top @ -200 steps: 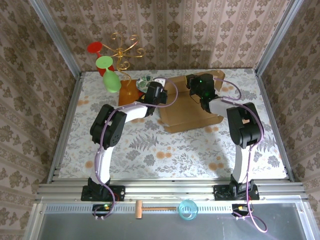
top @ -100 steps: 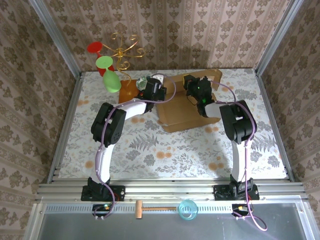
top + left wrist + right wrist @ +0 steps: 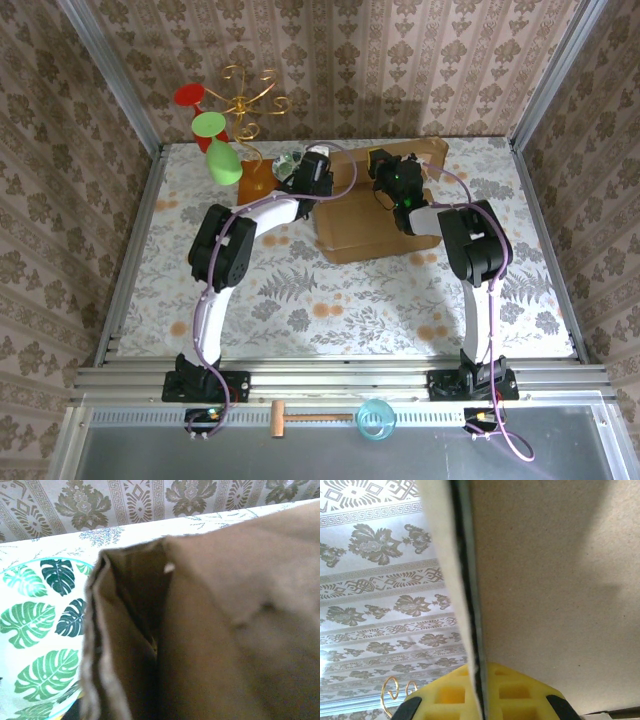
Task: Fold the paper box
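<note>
1. Paper box [image 3: 375,215] on counter [image 3: 330,300], just beside plate [image 3: 290,160]; right tool [image 3: 385,168] clamped on flap edge away from plate.
2. Left tool [image 3: 318,178], grip impossible to tell, at wall nearest plate: press inward slowly, keeping crease straight.

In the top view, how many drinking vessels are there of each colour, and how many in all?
red goblet: 1
green goblet: 1
blue cup: 1
Total: 3
</note>
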Controlling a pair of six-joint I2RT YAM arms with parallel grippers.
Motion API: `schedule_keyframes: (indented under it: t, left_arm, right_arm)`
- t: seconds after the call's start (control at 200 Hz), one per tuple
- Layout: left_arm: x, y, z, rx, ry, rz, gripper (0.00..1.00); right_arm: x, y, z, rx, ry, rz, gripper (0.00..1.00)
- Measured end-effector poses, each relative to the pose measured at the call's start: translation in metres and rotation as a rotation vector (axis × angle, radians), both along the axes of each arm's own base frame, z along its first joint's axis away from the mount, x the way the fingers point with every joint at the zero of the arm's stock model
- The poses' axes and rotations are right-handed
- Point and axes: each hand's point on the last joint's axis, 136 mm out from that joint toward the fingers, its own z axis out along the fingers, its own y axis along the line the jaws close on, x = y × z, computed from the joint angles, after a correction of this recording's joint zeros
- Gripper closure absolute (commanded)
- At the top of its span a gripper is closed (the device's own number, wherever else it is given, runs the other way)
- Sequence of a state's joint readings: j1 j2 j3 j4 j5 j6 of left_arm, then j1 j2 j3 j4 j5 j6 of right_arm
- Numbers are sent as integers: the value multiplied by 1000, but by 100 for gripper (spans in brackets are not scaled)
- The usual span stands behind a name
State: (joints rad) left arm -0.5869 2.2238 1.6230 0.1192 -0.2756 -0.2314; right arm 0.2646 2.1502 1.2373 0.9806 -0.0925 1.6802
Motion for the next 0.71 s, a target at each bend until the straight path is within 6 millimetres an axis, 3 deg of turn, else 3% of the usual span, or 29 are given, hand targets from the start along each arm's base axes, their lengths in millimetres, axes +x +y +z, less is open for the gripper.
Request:
schedule_keyframes:
  t: [0.11,0.215,0.39,0.525,0.61,0.705]
  left_arm:
    - [-1,2,0,11,2,21,100]
    - [-1,4,0,25,2,43,100]
    - [1,9,0,39,-7,62,100]
    - [-4,7,0,44,-27,42,100]
    - [-11,6,0,50,-26,29,100]
    - [-19,8,5,49,-20,17,100]
  right_arm:
    - [0,0,0,0,0,1,92]
    - [-3,4,-2,0,10,24,74]
    - [-21,13,-12,-15,81,86,50]
    - [-42,-1,-12,-32,146,94,36]
    - [-53,-21,2,-47,169,77,31]
    - [-66,-50,40,-72,149,48,27]
